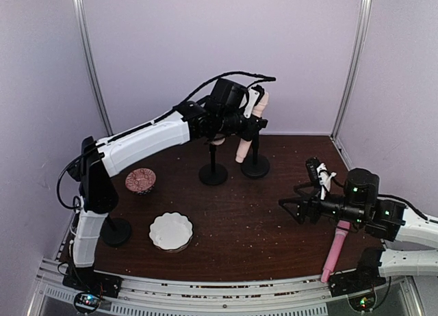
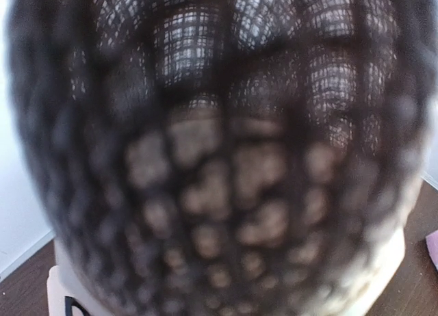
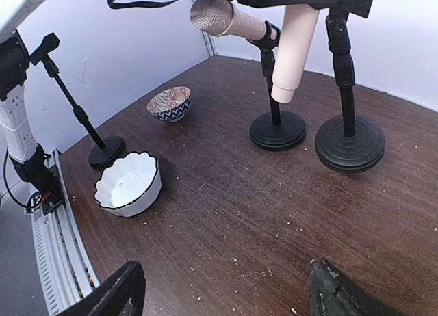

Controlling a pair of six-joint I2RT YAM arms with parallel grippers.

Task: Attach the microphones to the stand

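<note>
The left hand sits at the upper centre of the overhead frame and, as far as that view shows, is clamped on a cream-peach microphone. Its own camera cannot confirm this, as a blurred dark mesh head fills it. The microphone hangs tilted, head up by the hand and plain tubular handle pointing down. It is just beside the pole of the back-right stand, which looks like lining the body up with that stand's clip. I judge it not yet seated.

Left of it, the middle stand already carries a microphone with a silvery mesh head, lying nearly level in its clip. A third stand waits bare at the lower left.

The right hand hovers low at the right with fingers spread wide, gripping nothing. The pink microphone lies on the dark surface partly beneath that arm. A patterned bowl and a white scalloped bowl stand at the left.
</note>
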